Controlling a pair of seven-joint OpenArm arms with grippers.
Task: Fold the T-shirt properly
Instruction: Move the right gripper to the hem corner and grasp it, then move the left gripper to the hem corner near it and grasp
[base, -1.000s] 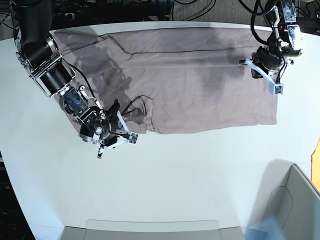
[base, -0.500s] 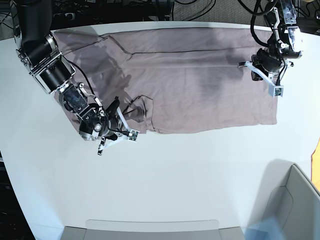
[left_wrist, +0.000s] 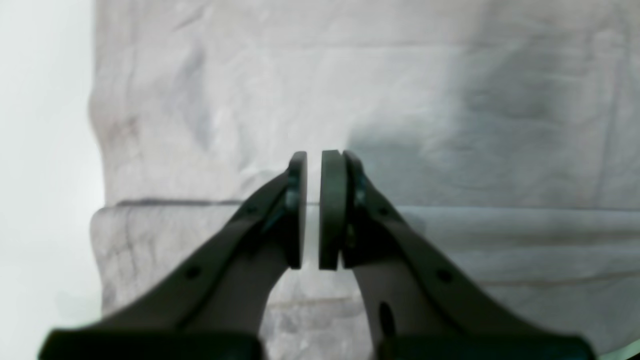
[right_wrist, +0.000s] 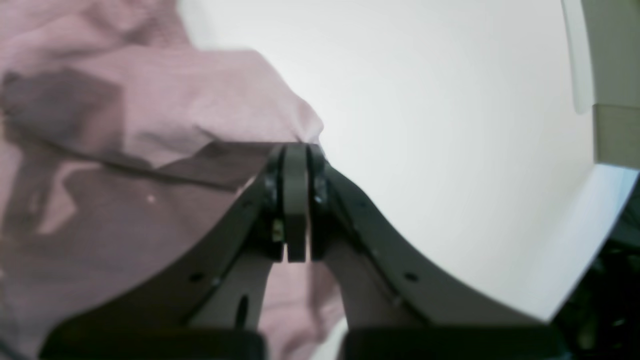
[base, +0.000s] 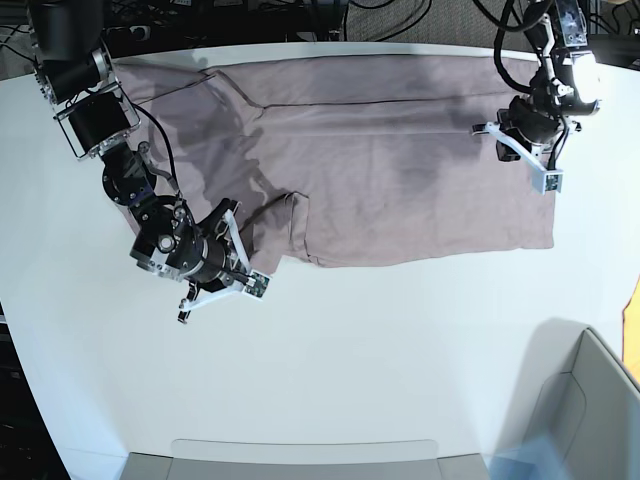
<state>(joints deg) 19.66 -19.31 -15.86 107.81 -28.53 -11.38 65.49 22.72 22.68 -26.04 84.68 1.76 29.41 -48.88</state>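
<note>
- Your surface (base: 380, 350) is plain white, curving away at its far edge.
- The T-shirt (base: 400, 170) lies spread across the far part (dusty mauve, wrinkled at your left).
- A grey bin (base: 585, 400) sits at the near right corner.

bright, even light falls from overhead; the white table (base: 330, 340) is near blown out in both wrist views. the base view is sharp at centre and bows outward at its edges, with dark corners. both wrist views are soft: the left end effector (left_wrist: 314, 210) and right end effector (right_wrist: 296, 200) are blurred up close. a grey shadow lies on the t-shirt (left_wrist: 450, 125) just right of the left end effector, and darker shadow sits under a cloth fold left of the right end effector.
</note>
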